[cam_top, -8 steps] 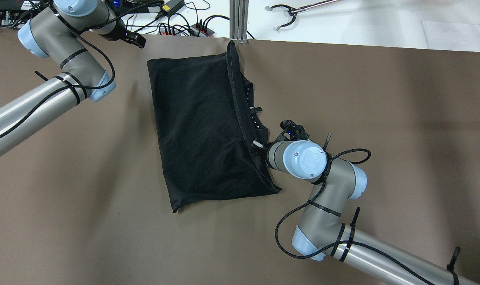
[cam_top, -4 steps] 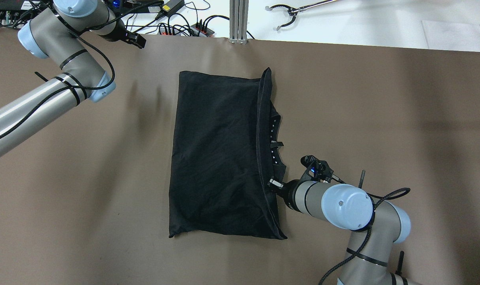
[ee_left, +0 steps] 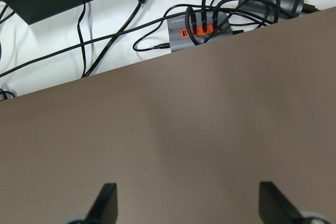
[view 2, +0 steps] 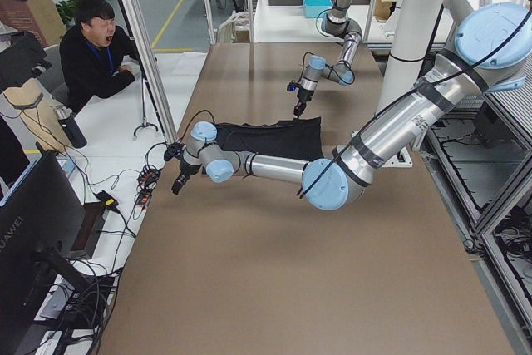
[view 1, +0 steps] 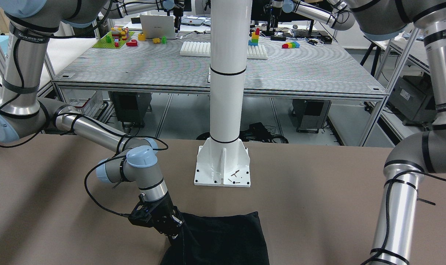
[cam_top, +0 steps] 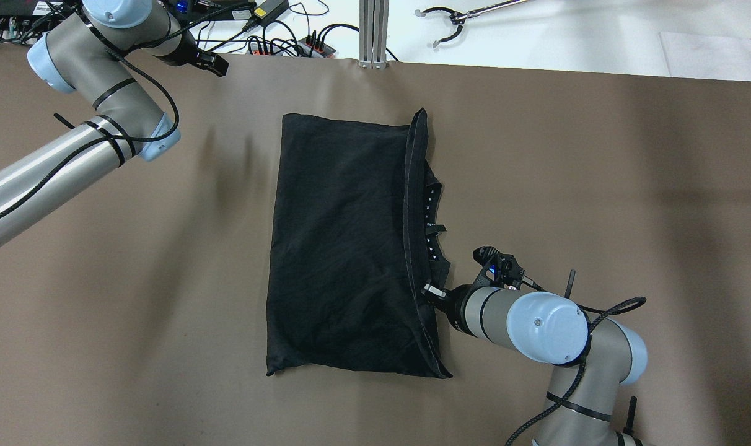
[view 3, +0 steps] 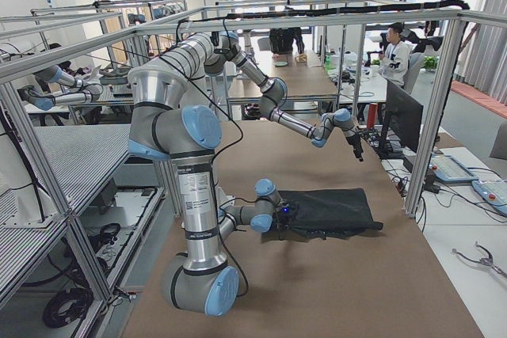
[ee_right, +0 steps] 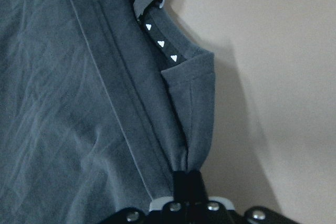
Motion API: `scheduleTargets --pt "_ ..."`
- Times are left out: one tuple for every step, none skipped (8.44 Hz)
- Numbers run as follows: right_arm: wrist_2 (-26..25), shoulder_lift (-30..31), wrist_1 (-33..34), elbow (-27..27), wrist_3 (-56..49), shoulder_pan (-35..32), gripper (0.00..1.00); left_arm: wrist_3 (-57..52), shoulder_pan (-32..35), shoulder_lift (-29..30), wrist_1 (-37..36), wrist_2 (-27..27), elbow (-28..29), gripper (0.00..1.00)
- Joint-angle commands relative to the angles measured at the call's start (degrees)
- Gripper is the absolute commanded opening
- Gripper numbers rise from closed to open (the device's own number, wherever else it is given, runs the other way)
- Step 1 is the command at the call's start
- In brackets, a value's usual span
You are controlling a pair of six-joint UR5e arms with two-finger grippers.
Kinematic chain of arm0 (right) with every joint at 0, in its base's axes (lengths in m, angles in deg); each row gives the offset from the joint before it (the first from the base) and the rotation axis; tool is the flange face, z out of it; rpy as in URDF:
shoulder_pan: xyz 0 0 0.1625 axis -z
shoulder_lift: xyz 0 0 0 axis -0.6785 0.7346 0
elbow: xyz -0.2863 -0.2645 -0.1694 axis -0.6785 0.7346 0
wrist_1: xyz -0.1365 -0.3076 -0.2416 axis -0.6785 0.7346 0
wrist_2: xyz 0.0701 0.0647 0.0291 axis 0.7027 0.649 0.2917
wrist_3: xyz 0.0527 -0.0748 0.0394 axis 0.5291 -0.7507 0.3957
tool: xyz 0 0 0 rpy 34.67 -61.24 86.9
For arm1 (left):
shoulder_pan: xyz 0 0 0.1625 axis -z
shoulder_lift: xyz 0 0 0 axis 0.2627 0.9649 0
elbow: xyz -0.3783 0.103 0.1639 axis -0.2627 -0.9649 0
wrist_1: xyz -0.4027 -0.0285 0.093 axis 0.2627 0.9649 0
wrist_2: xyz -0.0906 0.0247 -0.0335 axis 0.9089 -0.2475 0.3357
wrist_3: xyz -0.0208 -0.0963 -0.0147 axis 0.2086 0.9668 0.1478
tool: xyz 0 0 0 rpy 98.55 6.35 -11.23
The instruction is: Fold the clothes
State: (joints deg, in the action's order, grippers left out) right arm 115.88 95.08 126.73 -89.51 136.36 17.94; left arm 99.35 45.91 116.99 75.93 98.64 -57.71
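Right wrist-mounted view: the right end effector (ee_right: 187,179) has its fingers pressed together on a gathered pinch of the clothes (ee_right: 79,103), just beside the neckband (ee_right: 157,43) with its white triangle print.
Right arm (cam_top: 543,319): comes in from the near right side of the table (cam_top: 598,186), with its wrist pointing left toward the fabric.
Grip place: the right edge of the garment, toward its near corner.
Clothes: one black garment folded to a rough rectangle, lying flat at the table's middle. A hemmed edge runs along its right side, and the neckband peeks out beyond that edge.
Left end effector (ee_left: 189,199): fingers spread wide and holding nothing, hanging over bare table by the far left edge, well apart from the clothes.
Beyond the table: a power strip (ee_left: 197,32) with orange sockets and black cables lies on a white surface. A reaching tool (cam_top: 457,18) lies further right.
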Motion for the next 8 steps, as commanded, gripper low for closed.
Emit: scheduleTargets --pt "0.0 -1.1 4.4 -0.7 -4.2 -0.8 0.91 0.2 -0.1 -0.4 0.0 0.1 -0.6 0.95" --pt "0.1 -1.5 7.1 -1.6 -4.7 -1.7 0.93 0.2 -0.1 -0.4 -0.1 0.1 -0.6 0.95" --pt "0.2 -2.3 8.2 -2.1 -5.9 -1.9 0.94 0.2 -0.1 -0.4 0.0 0.1 -0.6 0.95" --pt "0.1 -3.1 8.7 -2.2 -6.9 -1.9 0.94 0.7 -0.5 -0.4 0.0 0.0 -0.7 0.95" --pt "0.1 -4.0 10.0 -2.3 -9.7 -1.8 0.94 1.0 -0.6 -0.4 0.0 0.0 -0.7 0.95" --pt "0.0 -5.7 14.3 -2.4 -11.7 -1.3 0.94 1.0 -0.7 -0.4 0.0 0.1 -0.7 0.95" --pt "-0.1 -8.8 21.7 -2.1 -13.7 -0.7 0.94 1.0 -0.7 -0.5 0.0 0.0 -0.7 0.95" --pt "-0.6 -10.1 27.6 -2.3 -16.3 -0.4 0.93 1.0 -0.7 -0.5 0.0 0.0 -0.7 0.95"
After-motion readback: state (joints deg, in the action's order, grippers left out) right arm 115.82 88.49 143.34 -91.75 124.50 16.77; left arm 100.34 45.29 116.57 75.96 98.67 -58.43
